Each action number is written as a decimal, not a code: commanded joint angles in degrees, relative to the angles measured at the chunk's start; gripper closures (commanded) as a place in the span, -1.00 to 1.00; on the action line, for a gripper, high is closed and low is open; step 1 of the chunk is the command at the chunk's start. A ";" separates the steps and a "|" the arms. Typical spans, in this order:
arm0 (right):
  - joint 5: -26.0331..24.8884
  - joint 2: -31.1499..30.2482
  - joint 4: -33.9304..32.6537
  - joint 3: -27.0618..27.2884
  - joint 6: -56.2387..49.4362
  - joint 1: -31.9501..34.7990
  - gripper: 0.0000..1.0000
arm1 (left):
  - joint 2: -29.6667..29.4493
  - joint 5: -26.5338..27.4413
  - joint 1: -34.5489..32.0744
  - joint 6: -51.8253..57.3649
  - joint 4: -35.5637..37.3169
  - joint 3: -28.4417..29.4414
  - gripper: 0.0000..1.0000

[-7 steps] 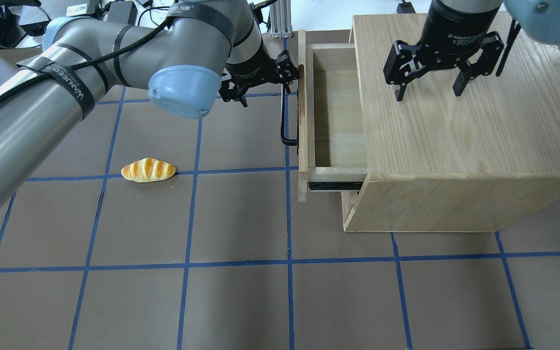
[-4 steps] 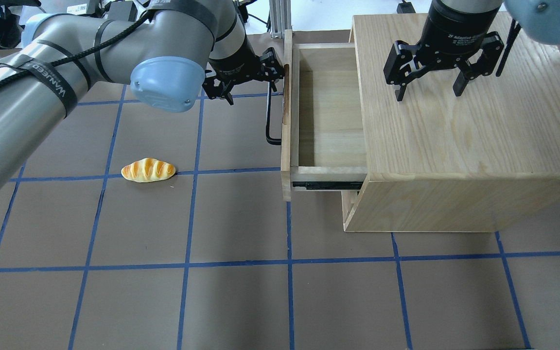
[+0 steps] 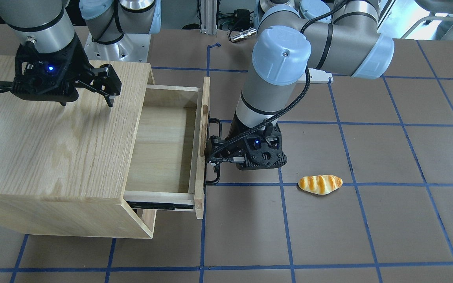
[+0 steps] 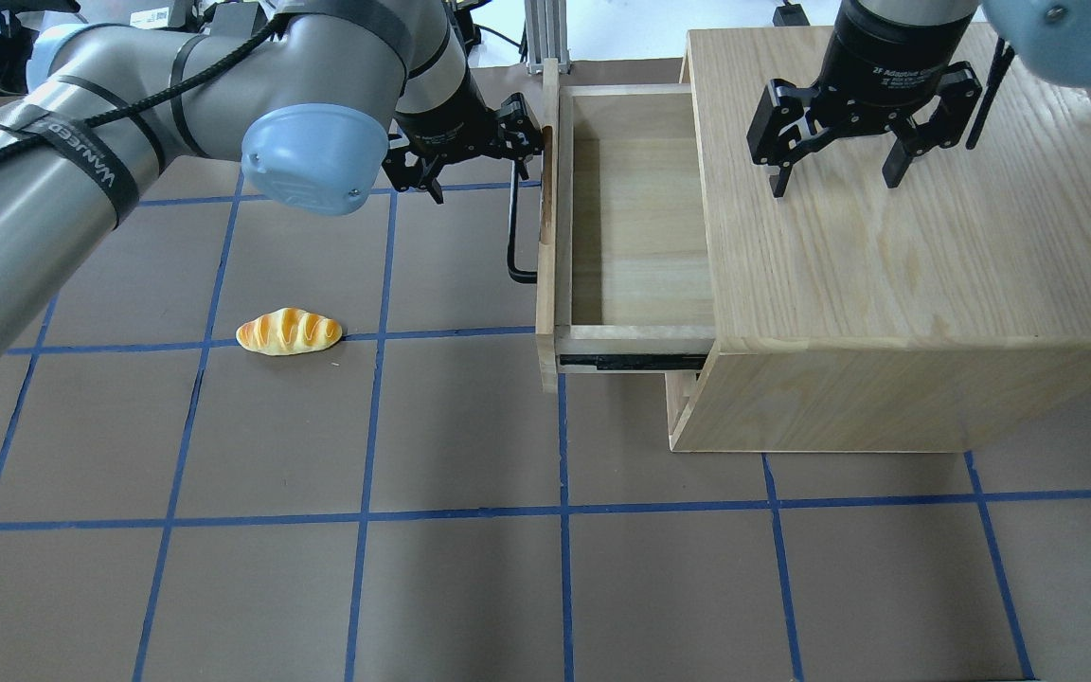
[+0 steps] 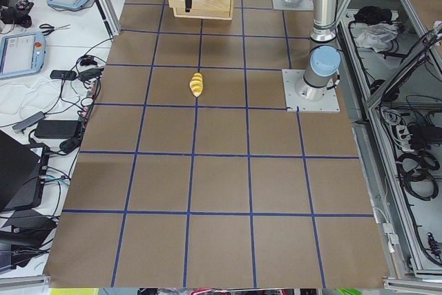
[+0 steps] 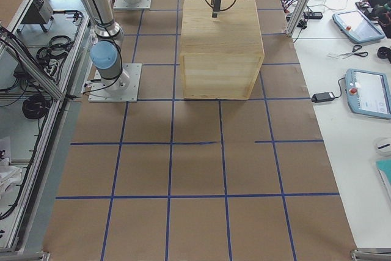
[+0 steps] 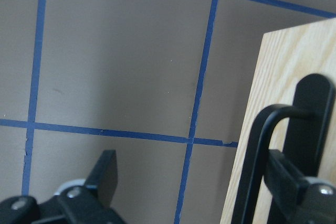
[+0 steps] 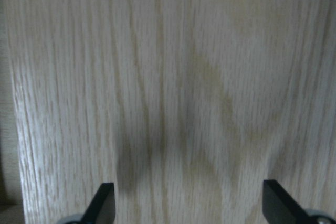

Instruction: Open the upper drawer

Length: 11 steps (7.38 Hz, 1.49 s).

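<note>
The upper drawer (image 4: 640, 218) is a shallow light-wood box, pulled well out of the oak cabinet (image 4: 886, 265), and it is empty inside. Its black side rail (image 4: 640, 361) shows. The black bar handle (image 4: 514, 237) runs along the front panel (image 4: 548, 237). My left gripper (image 4: 479, 156) is open at the far end of the handle. In the left wrist view one finger (image 7: 289, 177) sits hooked behind the handle bar (image 7: 257, 156), and the other finger (image 7: 105, 174) is out in free air. My right gripper (image 4: 836, 175) is open and empty just above the cabinet top. The drawer (image 3: 167, 149) also shows in the front view.
A toy bread roll (image 4: 289, 332) lies on the brown mat to the left of the drawer, apart from it. Blue tape lines cross the mat. The cabinet stands at the right back of the table. My left forearm reaches across the left back of the table.
The drawer has slid further out of the cabinet, towards the overhead view's left, with my left gripper moving the same way at the handle. The right gripper has not moved.
</note>
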 commanded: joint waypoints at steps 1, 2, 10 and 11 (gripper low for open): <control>0.00 0.00 0.00 -0.03 -0.07 0.02 -1.00 | 0.01 1.01 0.02 0.81 -0.48 0.06 -1.00; 0.00 0.00 0.00 -0.03 -0.07 0.02 -1.00 | 0.01 1.18 0.10 1.85 -0.48 0.06 -1.00; 0.00 0.00 0.00 0.06 0.02 0.02 -1.00 | 0.89 1.09 1.42 4.14 -2.50 0.15 -1.00; 0.00 0.00 0.00 -0.03 0.02 0.02 -1.00 | 0.81 1.09 1.51 4.32 -2.50 0.15 -1.00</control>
